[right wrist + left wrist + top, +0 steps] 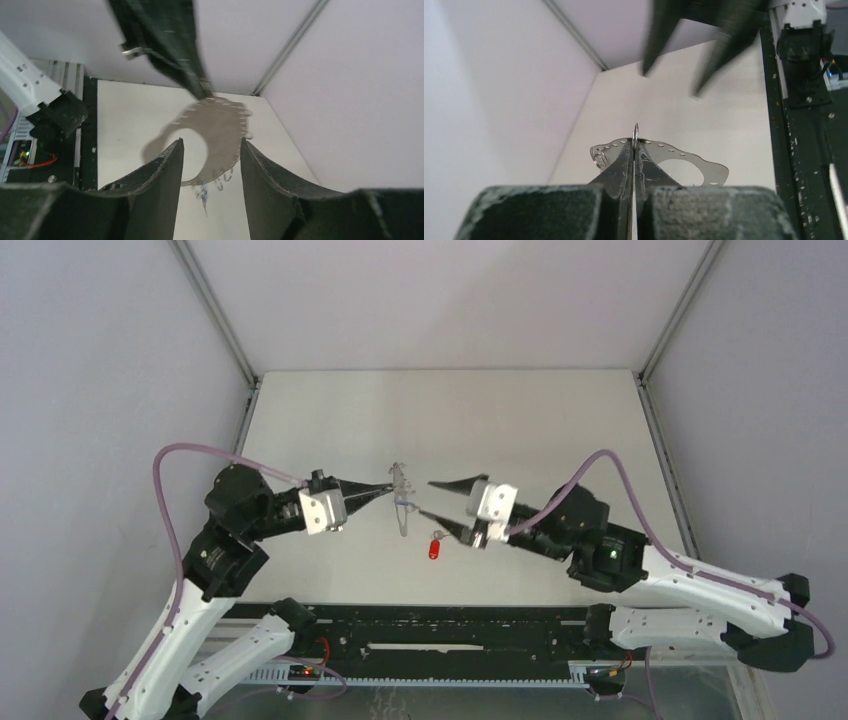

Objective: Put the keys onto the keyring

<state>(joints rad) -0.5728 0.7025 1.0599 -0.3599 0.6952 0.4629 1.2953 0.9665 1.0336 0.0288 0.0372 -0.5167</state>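
Top view: left hand [388, 489] is clamped on the keyring [401, 508] over the mid worktop [330, 410]. The right hand [427, 498] is spread apart just beside it, red key [435, 548] on the table far below. Left wrist: the ring's rim is pinched between shut tips. Right wrist: fingers [160, 170] apart, keyring just ahead.

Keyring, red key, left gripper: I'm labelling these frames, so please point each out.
keyring [676, 151], left wrist view, on its perforated rim.
red key [435, 548], top view, on its red head.
left gripper [390, 488], top view, between its shut jaws.

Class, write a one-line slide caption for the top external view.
Left gripper shut on the keyring, right gripper open beside it, red key on the table far below its fingers.
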